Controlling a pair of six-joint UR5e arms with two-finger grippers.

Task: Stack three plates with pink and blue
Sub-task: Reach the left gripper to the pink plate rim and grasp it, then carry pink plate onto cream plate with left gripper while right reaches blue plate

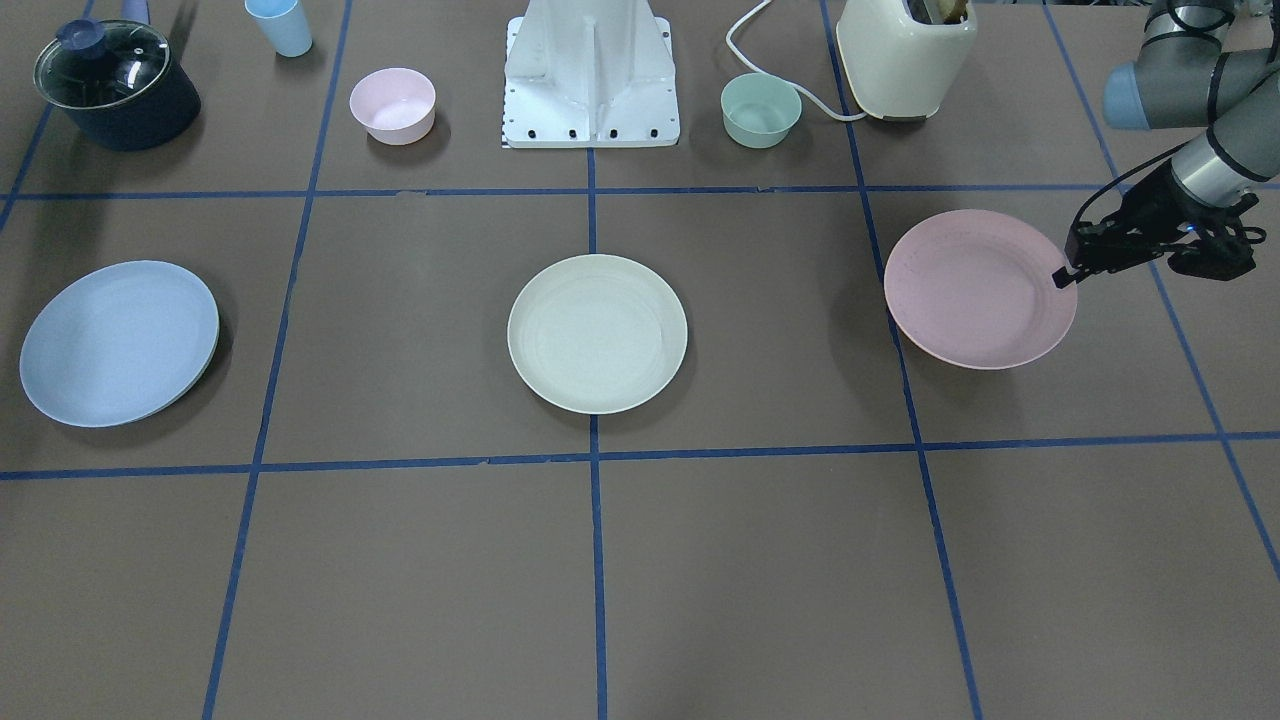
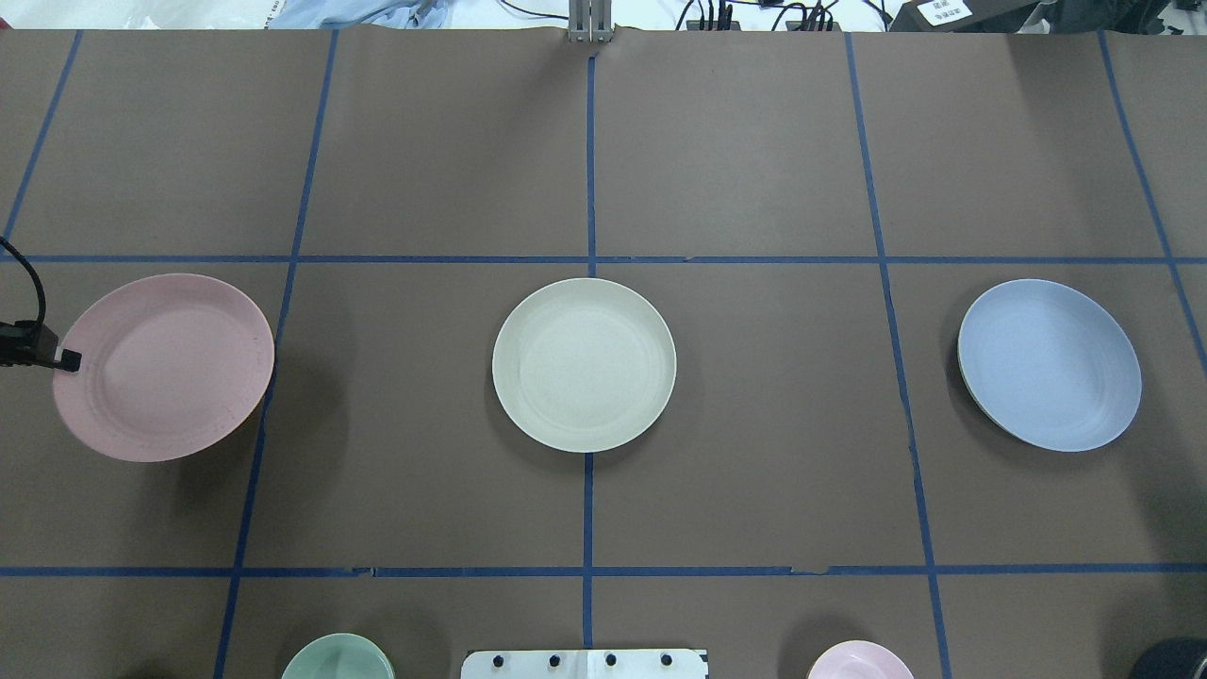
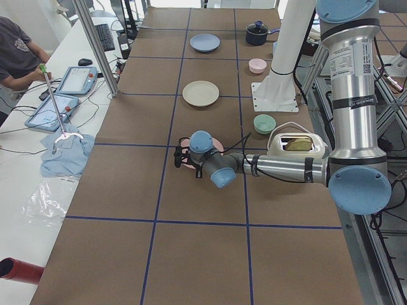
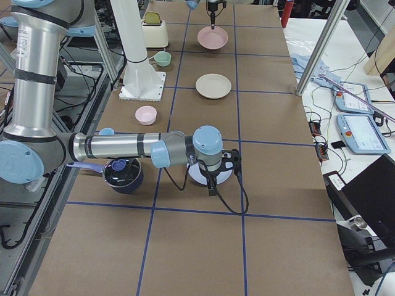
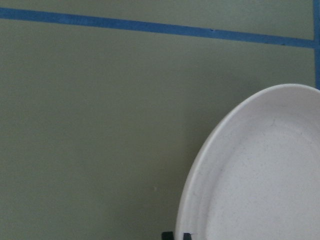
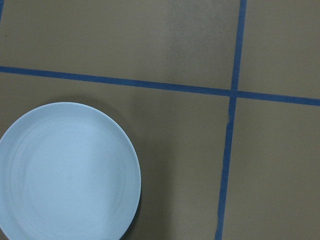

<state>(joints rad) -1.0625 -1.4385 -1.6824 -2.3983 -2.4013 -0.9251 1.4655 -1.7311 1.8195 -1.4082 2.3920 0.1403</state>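
The pale pink plate (image 1: 975, 290) sits at my left side, also in the overhead view (image 2: 165, 368). My left gripper (image 1: 1064, 277) is shut on its outer rim and holds it slightly off the table, over its shadow; the wrist view shows the rim (image 5: 260, 175). The cream-white plate (image 1: 597, 333) lies flat at the table's middle (image 2: 584, 364). The pale blue plate (image 1: 120, 343) lies at my right side (image 2: 1049, 365) and in the right wrist view (image 6: 67, 172). My right gripper (image 4: 211, 185) hovers over it, seen only from the side, so I cannot tell if it is open.
Along the robot's side stand a dark pot with a glass lid (image 1: 115, 85), a blue cup (image 1: 280, 25), a small pink bowl (image 1: 392, 105), the white robot base (image 1: 592, 80), a small green bowl (image 1: 760, 110) and a cream toaster (image 1: 905, 55).
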